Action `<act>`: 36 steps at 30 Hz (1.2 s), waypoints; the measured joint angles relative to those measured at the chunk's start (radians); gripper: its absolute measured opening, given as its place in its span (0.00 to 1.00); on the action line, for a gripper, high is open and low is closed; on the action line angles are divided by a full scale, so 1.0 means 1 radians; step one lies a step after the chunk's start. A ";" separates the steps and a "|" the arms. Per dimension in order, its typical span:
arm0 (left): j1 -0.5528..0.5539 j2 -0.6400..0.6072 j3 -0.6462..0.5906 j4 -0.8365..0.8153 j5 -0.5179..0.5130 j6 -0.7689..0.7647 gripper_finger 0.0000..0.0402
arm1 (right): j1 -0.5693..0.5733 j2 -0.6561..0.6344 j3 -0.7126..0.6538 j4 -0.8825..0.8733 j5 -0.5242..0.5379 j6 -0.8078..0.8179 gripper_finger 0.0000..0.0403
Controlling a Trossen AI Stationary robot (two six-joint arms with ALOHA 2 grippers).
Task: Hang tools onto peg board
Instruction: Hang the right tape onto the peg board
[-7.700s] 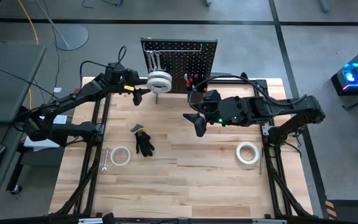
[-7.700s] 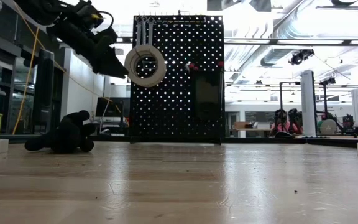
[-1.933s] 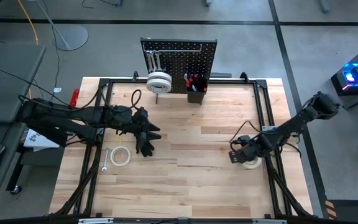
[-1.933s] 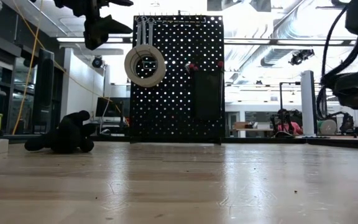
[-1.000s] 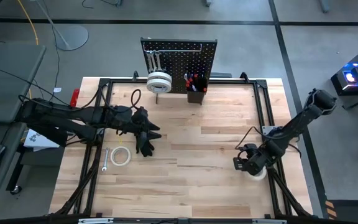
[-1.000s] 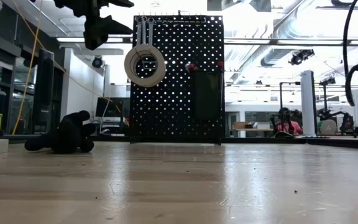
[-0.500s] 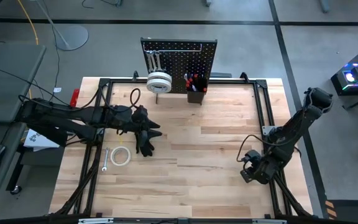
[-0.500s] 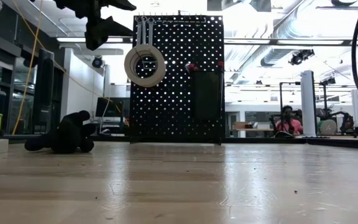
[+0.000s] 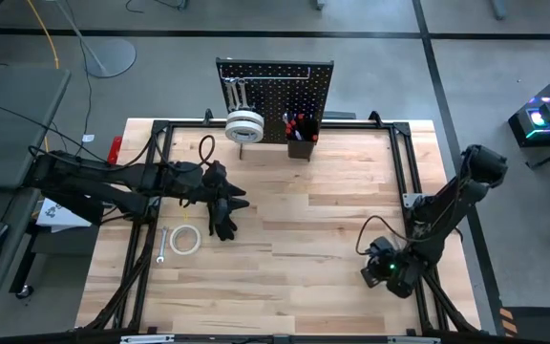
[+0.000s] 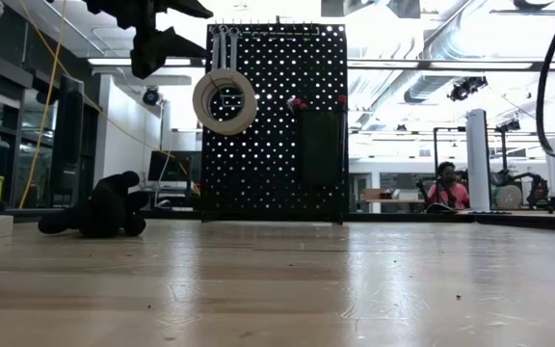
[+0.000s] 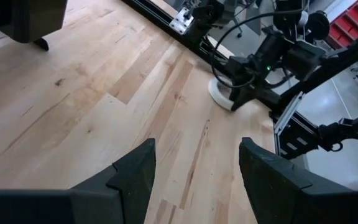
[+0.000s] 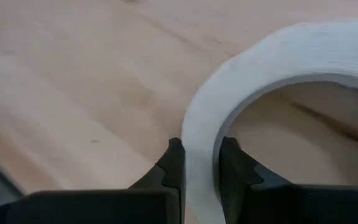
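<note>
High view: wood table (image 9: 285,229), grey floor around. Right gripper (image 12: 196,163) pinches a tape roll (image 12: 278,62) at lower right, arm hiding it. Left gripper (image 11: 194,163) half open, empty. Peg board (image 9: 275,97) upper centre.

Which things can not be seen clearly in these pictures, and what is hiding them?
- Tape roll held by the right gripper: in the high view the gripper covers it; the right wrist view cuts it off at the edge.
- Black object on the table: the left gripper hangs partly over it in the high view.
- Tools in the peg board bin: too small in the high view.
</note>
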 joint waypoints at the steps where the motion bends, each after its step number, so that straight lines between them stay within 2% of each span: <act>1: 0.000 0.000 0.000 0.000 0.000 0.000 0.53 | -0.007 0.013 0.000 0.038 0.024 -0.013 0.10; 5: 0.000 0.000 0.000 0.003 -0.005 0.000 0.53 | -0.069 0.032 0.004 0.139 0.049 -0.119 0.10; 8: 0.002 0.000 -0.001 0.004 -0.006 0.001 0.53 | -0.115 0.028 0.058 0.094 0.049 -0.229 0.10; 11: 0.005 0.000 -0.001 0.009 -0.006 0.001 0.53 | -0.140 0.019 0.141 -0.095 0.015 -0.279 0.10; 15: 0.005 0.000 -0.001 0.009 -0.020 0.018 0.53 | -0.152 0.010 0.211 -0.382 -0.074 -0.234 0.10; 19: 0.006 0.000 -0.001 0.013 -0.037 0.021 0.53 | -0.183 0.009 0.196 -0.495 -0.164 -0.167 0.10; 24: 0.006 0.000 -0.001 0.017 -0.041 0.018 0.53 | -0.251 0.009 0.138 -0.485 -0.198 -0.172 0.10; 27: 0.006 0.000 -0.001 0.017 -0.040 0.001 0.53 | -0.294 0.009 0.089 -0.449 -0.272 -0.175 0.10; 32: 0.006 0.000 -0.001 0.017 -0.026 -0.024 0.53 | -0.334 0.002 0.015 -0.220 -0.392 -0.160 0.10; 36: 0.004 0.000 -0.001 0.014 0.004 -0.045 0.53 | -0.340 0.004 0.004 -0.080 -0.356 -0.098 0.10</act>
